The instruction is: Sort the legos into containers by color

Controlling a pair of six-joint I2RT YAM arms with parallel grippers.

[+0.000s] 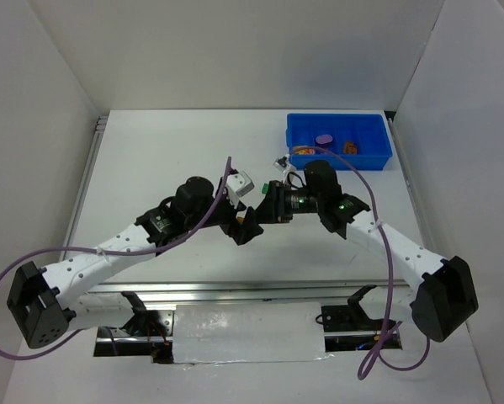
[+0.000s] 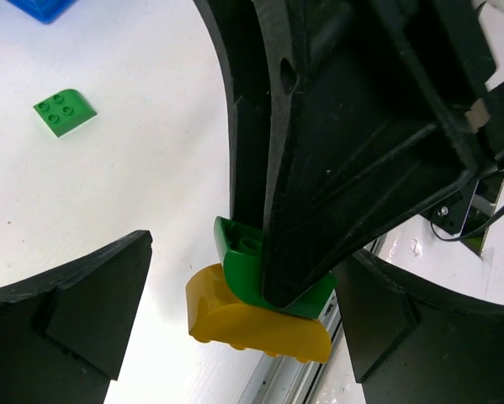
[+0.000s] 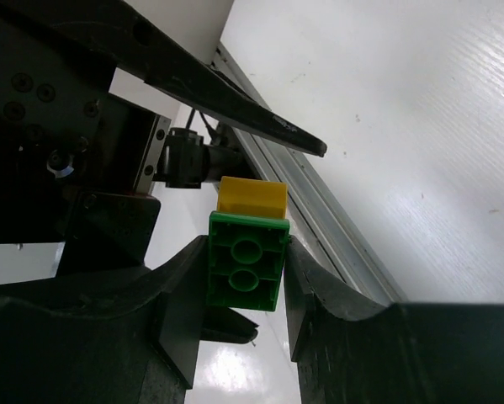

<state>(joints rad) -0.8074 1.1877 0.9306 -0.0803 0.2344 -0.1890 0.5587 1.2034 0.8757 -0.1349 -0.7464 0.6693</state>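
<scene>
A green brick (image 3: pixel 245 263) with a yellow brick (image 3: pixel 252 195) stuck to it is clamped between my right gripper's (image 3: pixel 245 282) two fingers, above the table. In the left wrist view the same green brick (image 2: pixel 239 261) and yellow brick (image 2: pixel 252 321) hang under a right finger (image 2: pixel 344 151). My left gripper (image 2: pixel 235 332) is open, its fingers standing apart on either side of the pair without touching it. Both grippers meet mid-table, left (image 1: pixel 245 227) and right (image 1: pixel 270 207). A loose green square brick (image 2: pixel 64 111) lies on the table. The blue tray (image 1: pixel 378 160) holds a purple round brick (image 1: pixel 324 140) and brown-orange bricks (image 1: pixel 350 147).
The tray stands at the far right of the white table. A metal rail (image 3: pixel 319 210) runs along the table's near edge, just below the grippers. White walls enclose the table on both sides and at the back.
</scene>
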